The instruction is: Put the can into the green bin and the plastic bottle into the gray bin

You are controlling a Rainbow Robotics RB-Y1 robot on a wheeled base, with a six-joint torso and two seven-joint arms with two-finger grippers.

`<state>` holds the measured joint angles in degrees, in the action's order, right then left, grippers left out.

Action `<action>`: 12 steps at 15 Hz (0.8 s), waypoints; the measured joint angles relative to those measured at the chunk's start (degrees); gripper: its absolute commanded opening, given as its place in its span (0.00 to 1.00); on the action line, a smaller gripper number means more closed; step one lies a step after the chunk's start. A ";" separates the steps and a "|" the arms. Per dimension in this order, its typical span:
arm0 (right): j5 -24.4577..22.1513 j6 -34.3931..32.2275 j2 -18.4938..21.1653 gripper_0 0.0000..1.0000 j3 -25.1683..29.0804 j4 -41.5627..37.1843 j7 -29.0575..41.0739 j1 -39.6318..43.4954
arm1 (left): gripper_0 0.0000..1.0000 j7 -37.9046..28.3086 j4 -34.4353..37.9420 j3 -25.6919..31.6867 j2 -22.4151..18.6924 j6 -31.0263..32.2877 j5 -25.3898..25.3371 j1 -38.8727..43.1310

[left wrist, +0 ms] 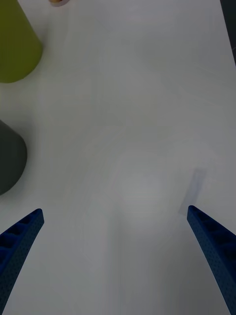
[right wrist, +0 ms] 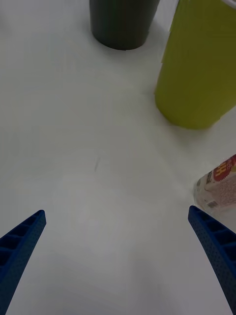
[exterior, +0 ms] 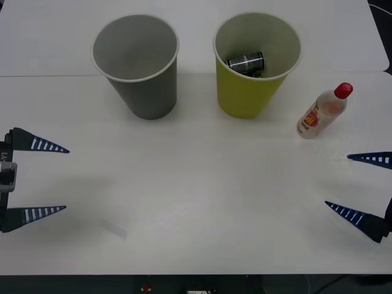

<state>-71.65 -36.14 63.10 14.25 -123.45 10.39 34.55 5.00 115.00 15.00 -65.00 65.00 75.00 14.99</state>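
Note:
The dark can (exterior: pixel 246 62) lies on its side inside the green bin (exterior: pixel 248 98), which stands at the back, right of centre. Left of it stands the gray bin (exterior: pixel 147 92), with nothing visible inside. The plastic bottle (exterior: pixel 322 112) with its red cap stands on the table right of the green bin. My right gripper (exterior: pixel 358 184) is open near the table's right edge, in front of the bottle and apart from it. In the right wrist view the bottle (right wrist: pixel 220 184) sits beyond one fingertip. My left gripper (exterior: pixel 52 179) is open at the left edge.
The white table (exterior: pixel 196 202) stretches between the two grippers. A seam crosses the table behind the bins. In the left wrist view the green bin (left wrist: pixel 14 47) and the gray bin (left wrist: pixel 10 157) stand off to one side.

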 measured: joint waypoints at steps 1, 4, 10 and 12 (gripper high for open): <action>-0.02 1.80 0.00 1.00 -0.06 -0.74 2.01 1.15 | 1.00 0.00 0.00 0.00 0.00 0.00 0.00 0.00; 0.41 10.25 0.00 1.00 -2.16 -2.36 9.43 3.62 | 1.00 0.00 0.00 0.00 0.00 0.00 0.00 0.00; 0.23 38.18 2.88 1.00 -14.93 -3.97 18.42 3.76 | 1.00 0.00 0.00 0.00 0.00 0.00 0.00 0.00; -1.53 47.70 4.73 1.00 -20.77 -4.06 19.28 2.59 | 1.00 0.00 0.00 0.00 0.00 0.00 0.00 0.00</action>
<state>-73.18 11.56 67.83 -6.53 -127.51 29.66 37.14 5.00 115.00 15.00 -65.00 65.00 75.00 15.00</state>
